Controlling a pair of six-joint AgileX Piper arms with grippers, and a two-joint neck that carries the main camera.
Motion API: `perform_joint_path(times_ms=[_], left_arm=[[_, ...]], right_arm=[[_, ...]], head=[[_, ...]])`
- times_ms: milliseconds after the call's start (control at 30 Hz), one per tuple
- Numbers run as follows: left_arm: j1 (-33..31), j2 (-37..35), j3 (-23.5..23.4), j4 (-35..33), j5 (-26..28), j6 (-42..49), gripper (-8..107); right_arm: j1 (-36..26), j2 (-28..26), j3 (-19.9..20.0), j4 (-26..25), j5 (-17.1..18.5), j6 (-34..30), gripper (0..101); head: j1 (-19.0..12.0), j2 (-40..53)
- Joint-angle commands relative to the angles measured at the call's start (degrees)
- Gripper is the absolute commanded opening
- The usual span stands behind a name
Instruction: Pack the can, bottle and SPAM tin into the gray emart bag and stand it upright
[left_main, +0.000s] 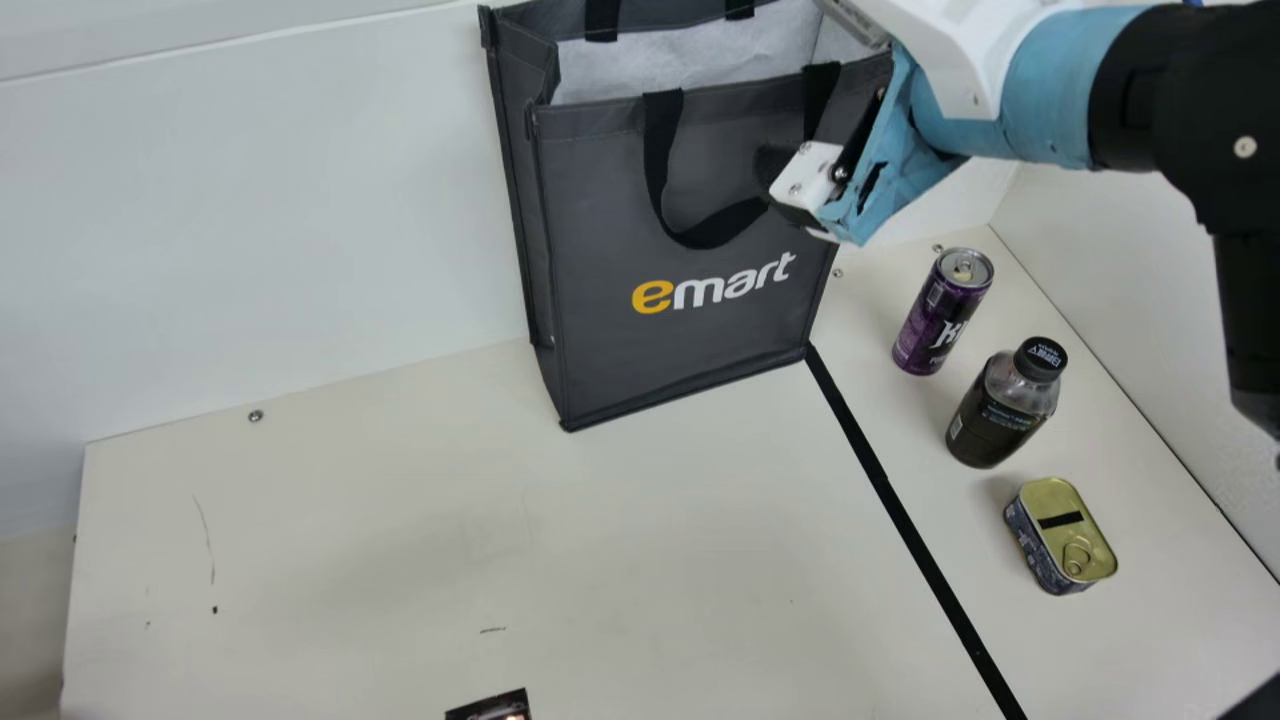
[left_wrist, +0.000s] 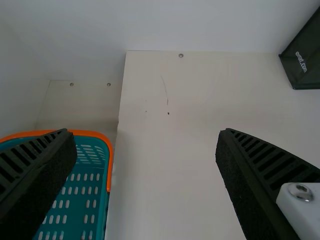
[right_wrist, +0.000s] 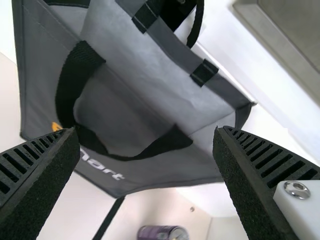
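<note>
In the main view my right gripper (left_main: 800, 185) hangs in front of the right part of the gray emart bag (left_main: 640, 180), which stands upright with its top open. The purple can (left_main: 940, 315), dark bottle (left_main: 1000, 410) and SPAM tin (left_main: 1058, 535) stand in a row on the table's right part. The right wrist view shows my right gripper (right_wrist: 146, 135) open, its fingers apart over the bag (right_wrist: 125, 100) and its front handle loop; the can (right_wrist: 161, 232) lies beyond. In the left wrist view my left gripper (left_wrist: 145, 136) is open, with nothing between its fingers; a bag corner (left_wrist: 303, 62) appears too.
A teal basket with an orange rim (left_wrist: 107, 150) sits beside the table edge, partly behind a left gripper finger. A black tape line (left_main: 900, 510) runs between the bag and the three items. The white wall (left_main: 250, 230) rises behind the table. A small dark object (left_main: 488, 707) lies at the near edge.
</note>
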Motion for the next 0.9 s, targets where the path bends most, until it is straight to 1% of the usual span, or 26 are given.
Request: perform_joint_path(times_ms=[0,367,867], left_arm=[[0.00,0.00,0.00,0.00,0.00,0.00,90],[0.00,0.00,0.00,0.00,0.00,0.00,90],[0.00,0.00,0.00,0.00,0.00,0.00,90]], right_arm=[[-0.21,0.79,-0.65,0.61,-0.06,-2.36,95],[-0.89,4.98,-3.07,3.62,-0.06,-10.63,95],[-1.15,10.88,-6.31,7.76,-0.06,-18.61,95]], head=[[-1.30,-0.14],[-1.30,-0.14],[-1.30,-0.14]])
